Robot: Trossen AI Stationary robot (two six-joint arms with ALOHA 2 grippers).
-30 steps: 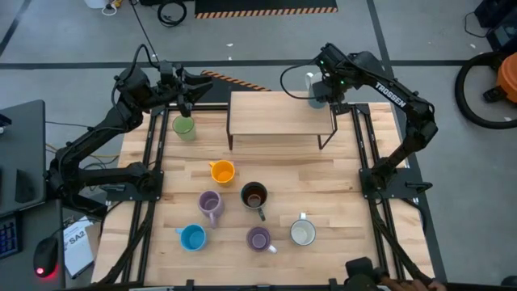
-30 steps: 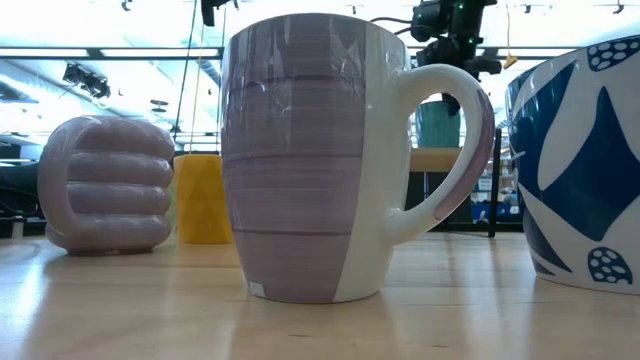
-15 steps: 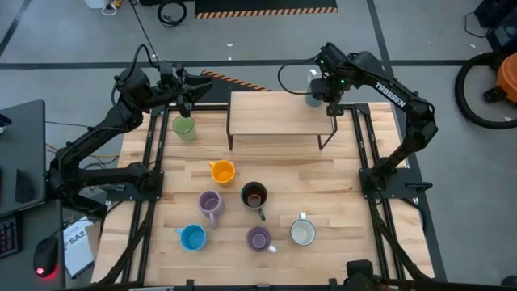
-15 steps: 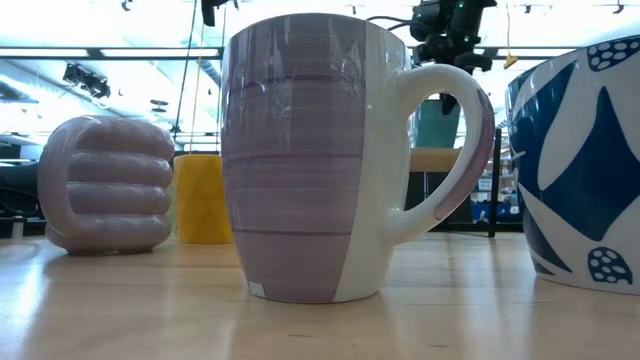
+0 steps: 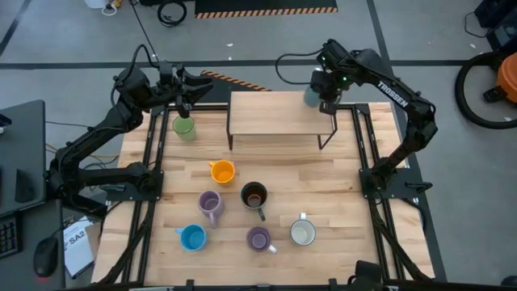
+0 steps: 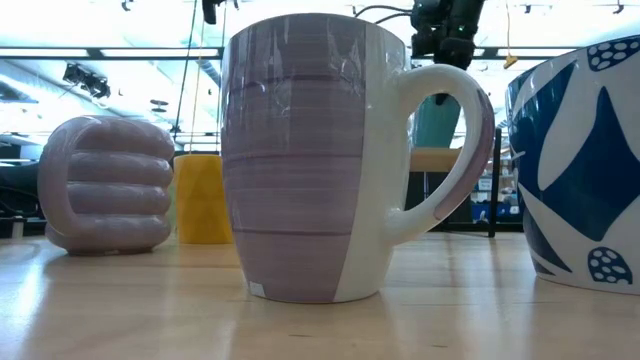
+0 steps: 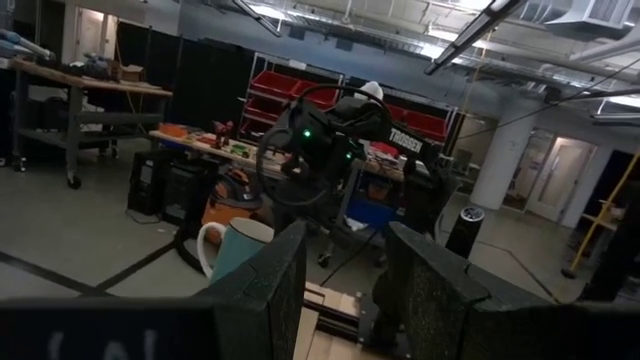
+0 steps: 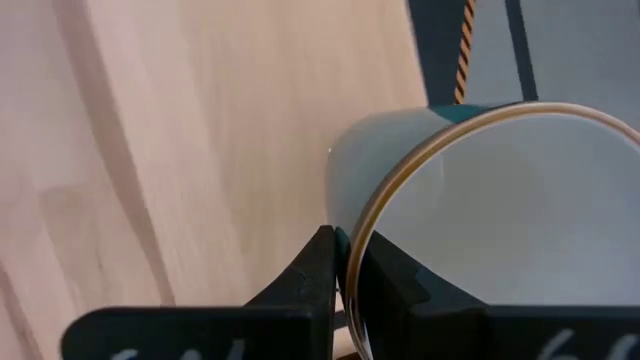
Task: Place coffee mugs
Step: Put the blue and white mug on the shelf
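right end effector [image 5: 317, 90]: pinched shut on the rim of a pale teal-grey ceramic mug with white inside [image 5: 311, 97], one finger inside the wall, one outside; sits over the far right corner of the raised wooden shelf on dark metal legs [image 5: 275, 114].
held mug: the low view shows it hanging under the arm just above the shelf top, upright; can't tell if the base touches yet.
left end effector [image 5: 187, 103]: fingers partly open, nothing between them, hovering just beside the green glazed mug [image 5: 184, 128] at the far left of the wooden surface [image 5: 339, 190].
mugs on the surface: orange [image 5: 222, 171], dark brown-black [image 5: 254, 196], lilac one [image 5: 210, 204], blue [image 5: 192, 237], second lilac [image 5: 258, 238], white [image 5: 302, 233], all loosely clustered near the front, none on the shelf.
step (my read): setting the first mug on the shelf.
risk 1: rim-only pinch on a smooth glazed wall, so the mug could swing or slip out if the arm moves fast.
risk 2: the mug is at the shelf's corner; released there, part of the base may overhang and tip it off the edge.
risk 3: opening before the base is down drops it, with a chance of chipping or bouncing.
risk 4: the inside finger could drag the rim on withdrawal and pull the mug over.
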